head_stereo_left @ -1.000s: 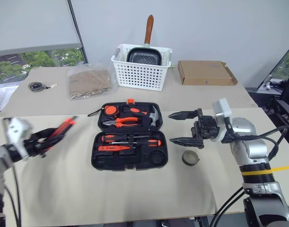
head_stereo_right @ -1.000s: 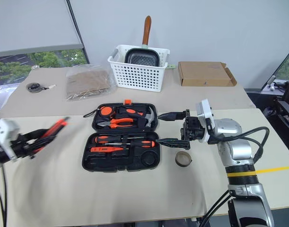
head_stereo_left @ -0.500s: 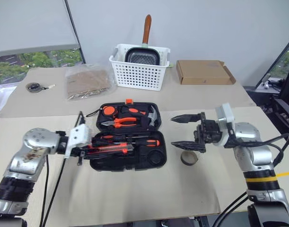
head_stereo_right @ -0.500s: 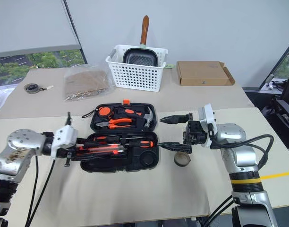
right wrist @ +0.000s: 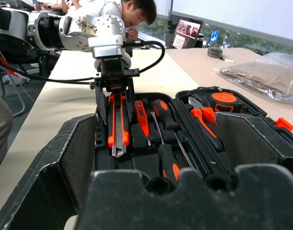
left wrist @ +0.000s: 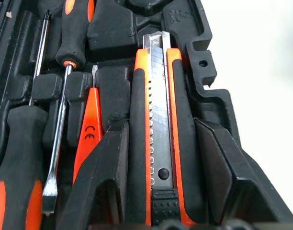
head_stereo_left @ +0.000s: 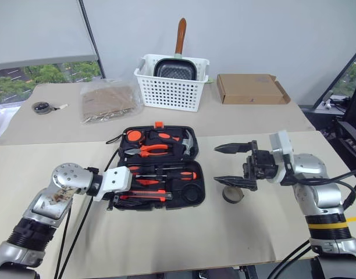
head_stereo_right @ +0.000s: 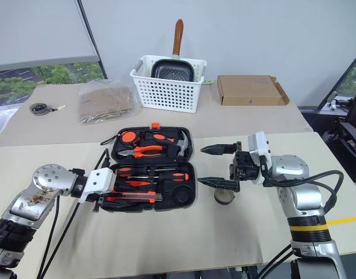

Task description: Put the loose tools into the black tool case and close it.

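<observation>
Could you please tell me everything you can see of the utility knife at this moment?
The utility knife is a long, slim tool with an orange and black body, seemingly plastic, and a silvery segmented metal strip down its middle, with a ribbed black slider near one end. It lies flat along the front edge of the open black tool case, beside the thin red tester screwdriver. The left gripper straddles it, a black finger along each side, holding it over its slot.
</observation>
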